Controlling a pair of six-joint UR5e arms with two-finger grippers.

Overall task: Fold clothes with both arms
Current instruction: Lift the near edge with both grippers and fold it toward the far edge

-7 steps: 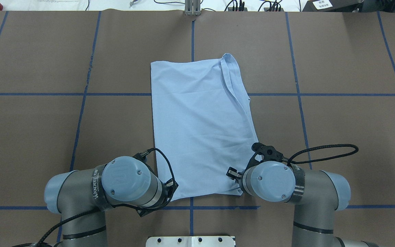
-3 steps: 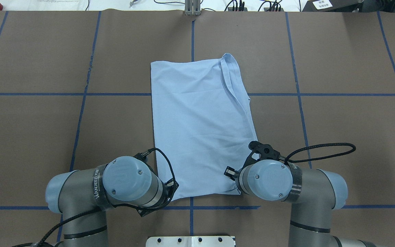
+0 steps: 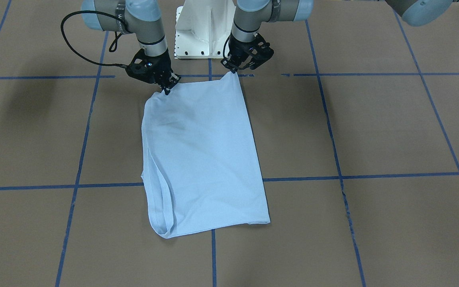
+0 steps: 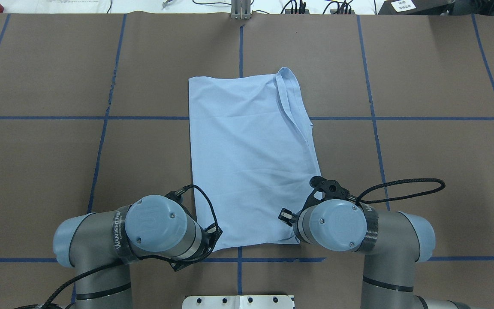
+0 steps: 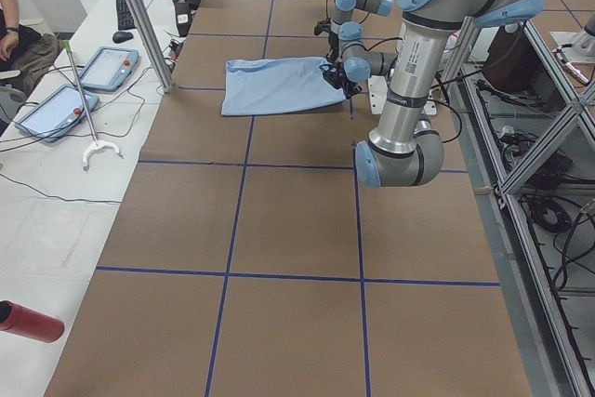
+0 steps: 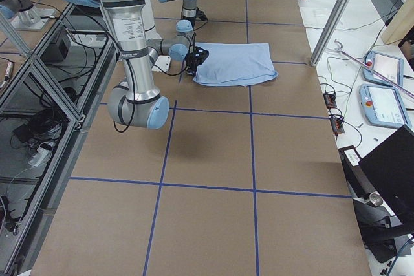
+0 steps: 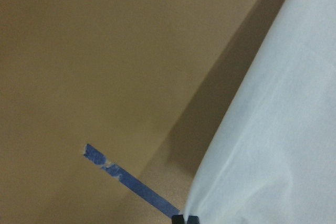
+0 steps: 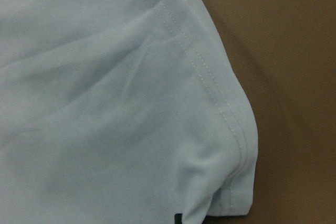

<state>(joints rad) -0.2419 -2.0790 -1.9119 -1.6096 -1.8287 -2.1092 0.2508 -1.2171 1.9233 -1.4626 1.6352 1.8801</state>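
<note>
The pale light-blue T-shirt (image 4: 247, 163) lay folded into a long, narrow rectangle in the middle of the brown tabletop (image 4: 58, 171). Its long axis ran straight away from the robot, one short end just in front of the arms and the other pointing toward the far side. It lay across one of the blue tape lines (image 4: 37, 117) that ran crosswise, and its near edge stopped just short of the next one. The upper face was plain and mostly smooth, with a few shallow creases slanting across the near half. Along the robot's right side, toward the far end, a narrow stitched band (image 4: 287, 92) showed where a layer was turned over, and it stuck out slightly past the far corner. The right wrist view showed a double-stitched hem (image 8: 210, 85) curving round a rounded, slightly raised corner. The left tool (image 3: 235, 68) was closed on the near corner on the robot's left, which peaked up off the tabletop. The right tool (image 3: 167, 88) pinched the opposite near corner, where the fabric puckered.
</note>
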